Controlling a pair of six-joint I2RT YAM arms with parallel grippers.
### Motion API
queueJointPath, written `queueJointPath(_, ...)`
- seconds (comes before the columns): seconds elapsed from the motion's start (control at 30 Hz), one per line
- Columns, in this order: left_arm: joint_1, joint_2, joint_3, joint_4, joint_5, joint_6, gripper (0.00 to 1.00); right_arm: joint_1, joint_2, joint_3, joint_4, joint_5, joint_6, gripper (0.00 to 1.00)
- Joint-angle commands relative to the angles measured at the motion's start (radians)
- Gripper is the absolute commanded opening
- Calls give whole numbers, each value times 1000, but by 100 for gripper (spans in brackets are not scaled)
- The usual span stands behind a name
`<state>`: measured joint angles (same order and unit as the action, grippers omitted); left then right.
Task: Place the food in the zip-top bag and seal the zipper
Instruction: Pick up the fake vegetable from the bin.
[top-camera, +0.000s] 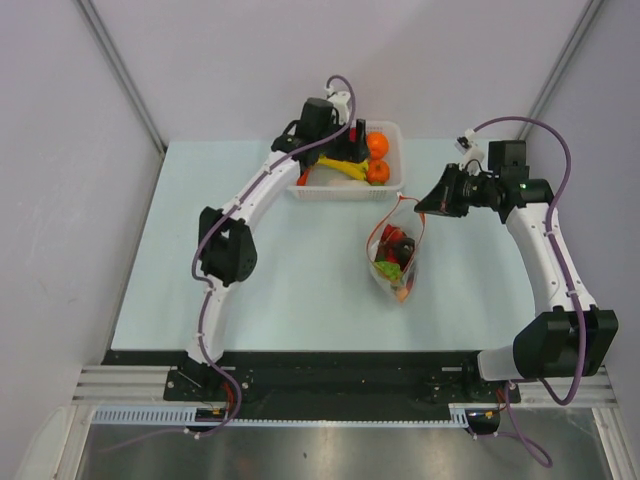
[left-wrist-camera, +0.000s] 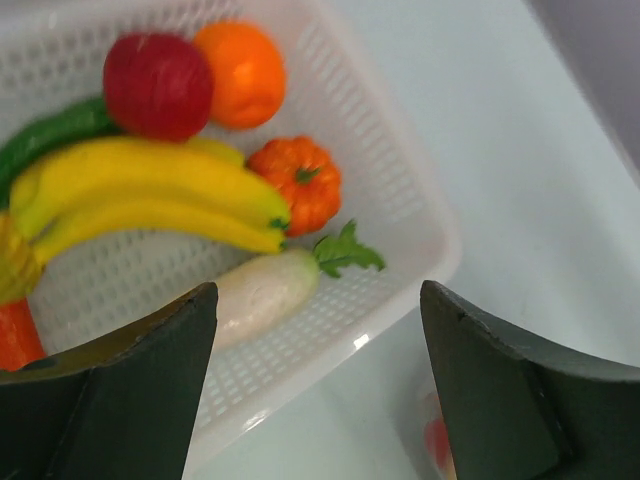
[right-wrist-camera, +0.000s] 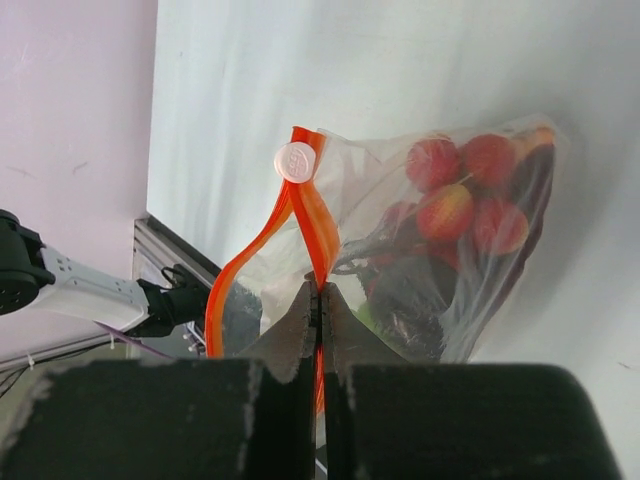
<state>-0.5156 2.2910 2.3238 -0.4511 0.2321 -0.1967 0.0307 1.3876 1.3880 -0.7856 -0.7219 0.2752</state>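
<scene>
Two robot arms are working over a pale table (top-camera: 250, 300). The left gripper (left-wrist-camera: 318, 320) is hovering above the near rim of the one white mesh basket (left-wrist-camera: 390, 200), its jaws spread wide and gripping nothing. The right gripper (right-wrist-camera: 320, 300) is clamping tight on the orange-red zipper (right-wrist-camera: 305, 215) of the one clear zip-top bag (right-wrist-camera: 370, 170). At least eight kinds of toy food are lying in the basket: one red apple (left-wrist-camera: 157, 85), one orange (left-wrist-camera: 240, 75), one small ribbed pumpkin (left-wrist-camera: 297, 183), two yellow bananas (left-wrist-camera: 150, 190), one white radish (left-wrist-camera: 262, 292) with a green leaf top, one green vegetable (left-wrist-camera: 50, 135), one yellow ribbed piece, and one orange-red piece (left-wrist-camera: 15, 335) that the frame edge is cutting off. The bag is sitting on the table just in front of the basket, between the two arms, with its mouth gaping open and rising toward the right gripper. One white slider (right-wrist-camera: 296, 162) is sitting at the end of the zipper, where the two orange bands are parting. Inside the bag, four reddish round pieces (right-wrist-camera: 445, 212) are showing through the plastic, while the darker and green pieces beside them are lying too jumbled to count.
</scene>
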Motion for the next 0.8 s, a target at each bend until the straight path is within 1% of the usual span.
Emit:
queueJointPath(0.0,35,-16,-87,98,-99,-168,85,-11,-30,16,8,25,-8,0)
queueJointPath(0.03,49,-10,-95,103,-123,-162,84,-11,-30,17,8,29,-7,0)
queueJointPath(0.07,55,4,-92,83,-143,-132,80,-11,-30,16,9,30,-5,0)
queueJointPath(0.13,65,21,-75,49,-230,-86,78,-12,-32,16,9,35,-4,0)
queueJointPath(0.17,68,24,-73,31,-278,-37,77,-14,-32,13,11,36,-2,0)
queueJointPath(0.2,72,21,-87,13,-299,-18,72,-14,-33,11,13,39,-1,0)
queueJointPath(0.33,103,18,-142,-21,-376,34,65,-14,-30,5,34,42,10,0)
queueJointPath(0.5,121,65,-127,-51,-413,59,62,-14,-22,3,49,41,21,0)
queueJointPath(0.63,127,110,-118,-38,-436,80,62,-15,-10,12,51,44,19,0)
queueJointPath(0.77,135,172,-89,-28,-428,105,63,-15,-2,20,48,44,18,0)
